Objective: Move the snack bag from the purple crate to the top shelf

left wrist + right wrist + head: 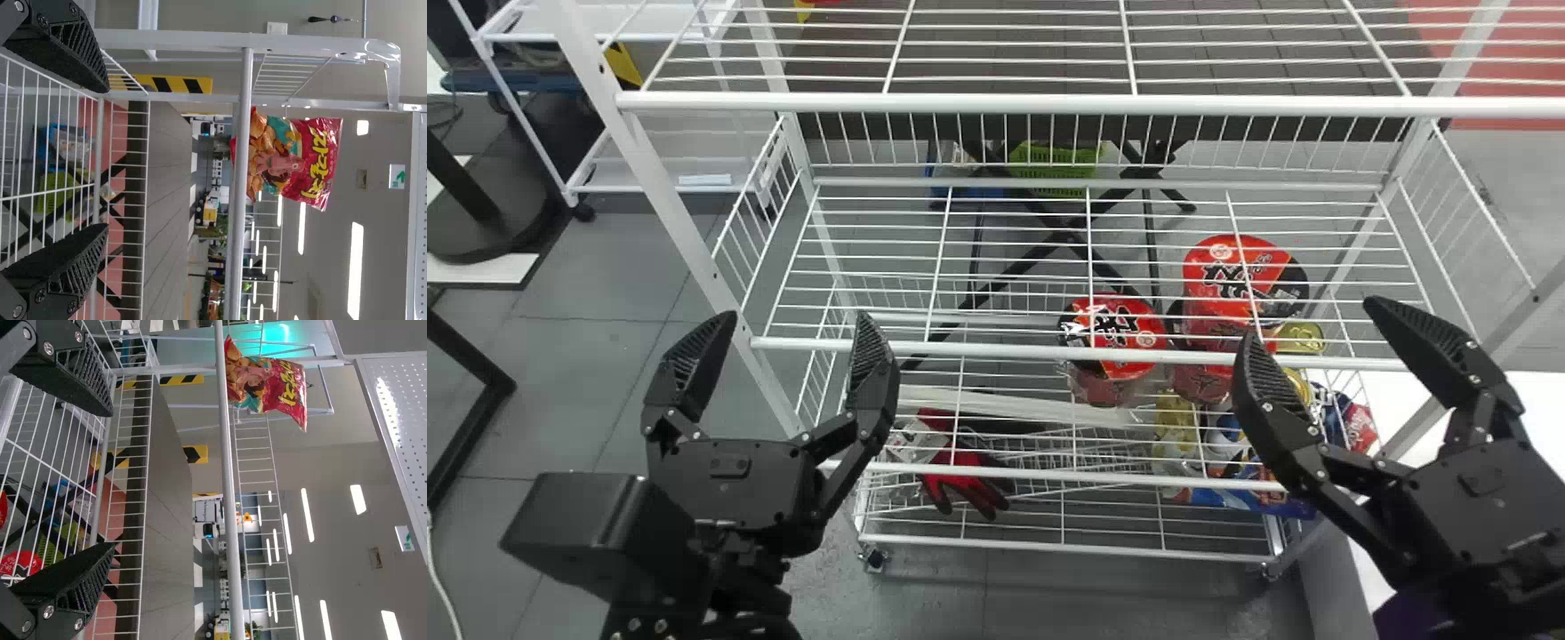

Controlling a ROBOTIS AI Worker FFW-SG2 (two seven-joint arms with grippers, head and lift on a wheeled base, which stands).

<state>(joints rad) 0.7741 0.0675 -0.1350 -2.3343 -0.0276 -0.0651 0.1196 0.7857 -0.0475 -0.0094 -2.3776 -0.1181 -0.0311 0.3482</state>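
1. The snack bag [293, 160] stands upright on the top shelf [237, 200], its printed face turned outward. I judge it was set that way so the front can be read from the aisle side. Its foot sits behind the front rail, which probably gives it a little guard against tipping forward.
2. The left tool [796, 323] is spread wide with nothing between its fingers. It hangs before the rack, below the bag's level, likely so the bag stays undisturbed.
3. The right tool [1314, 324] is also wide open and empty, above the lower goods, well apart from the bag.
4. A bit of what may be the purple crate [1409, 613] lies under the right arm, handy for lifting goods out.
5. The noodle cups [1112, 333] sit lower down, out of the way.
6. The placing looks done; what is left is backing both arms off without catching the wires.
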